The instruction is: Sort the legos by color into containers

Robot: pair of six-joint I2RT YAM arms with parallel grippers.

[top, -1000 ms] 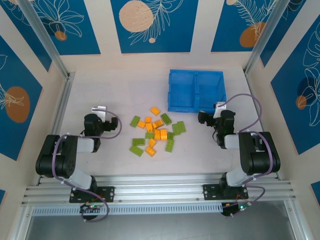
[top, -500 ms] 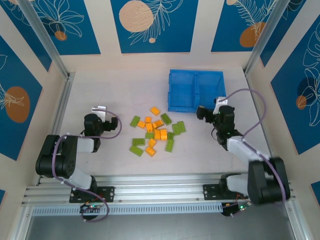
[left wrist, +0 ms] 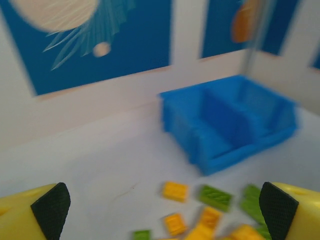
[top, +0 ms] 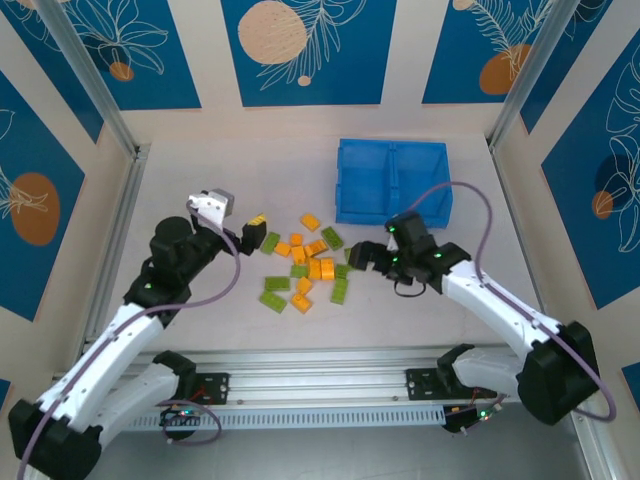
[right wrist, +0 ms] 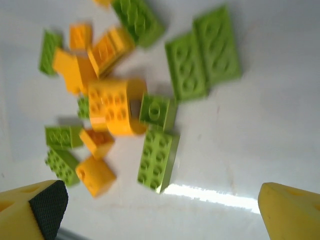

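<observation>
legos: small studded bricks, orange-yellow and lime green, mixed loosely on the table | blue bin: two compartments, beyond the pile | left gripper: jaws spread, at pile's left | right gripper: jaws spread, at pile's right edge

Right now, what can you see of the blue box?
The bright blue rectangular plastic bin sits upright on the pale table, toward the far right, beyond the pile of small orange and green bricks and apart from them. A middle wall splits it into two side-by-side compartments; both look empty.
</observation>
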